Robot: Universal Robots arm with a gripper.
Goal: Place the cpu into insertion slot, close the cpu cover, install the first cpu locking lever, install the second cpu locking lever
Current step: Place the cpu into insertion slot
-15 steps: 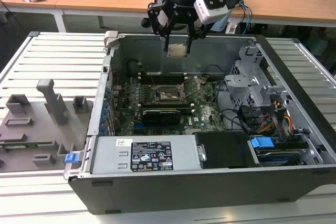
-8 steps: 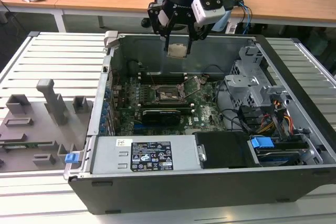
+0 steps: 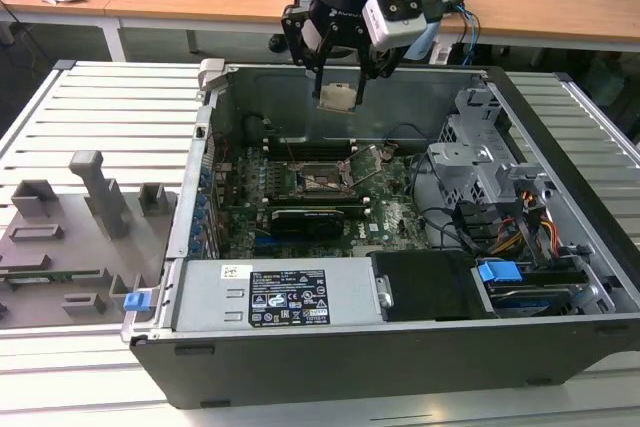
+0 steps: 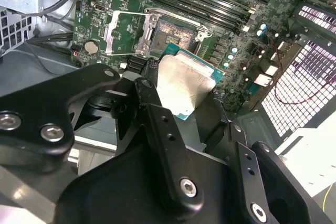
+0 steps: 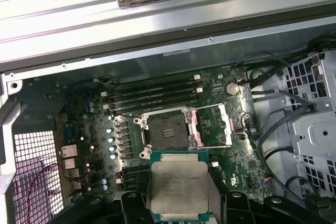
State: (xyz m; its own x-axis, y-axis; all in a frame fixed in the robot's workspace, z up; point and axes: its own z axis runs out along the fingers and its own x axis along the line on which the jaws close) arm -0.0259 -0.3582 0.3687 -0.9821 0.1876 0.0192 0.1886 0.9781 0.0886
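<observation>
My gripper (image 3: 340, 87) hangs above the open computer case, shut on the cpu (image 3: 337, 97). In both wrist views the cpu (image 5: 178, 186) (image 4: 185, 85) lies flat between the black fingers (image 4: 152, 90), its silver face toward the cameras. Below it on the green motherboard (image 3: 390, 212) sits the insertion slot (image 5: 168, 132) (image 4: 170, 34) (image 3: 322, 179), open and with nothing in it. The cpu cover (image 5: 212, 124) (image 4: 122, 31) is swung open and lies beside the slot. The cpu is held well above the board, apart from the slot.
A grey power supply (image 3: 285, 297) lines the case's near side, with a black card (image 3: 305, 217) just behind it. A metal drive cage (image 3: 480, 157) and cables (image 3: 520, 227) fill the exterior view's right. Grey fixtures (image 3: 90, 207) stand on the slatted table at the left.
</observation>
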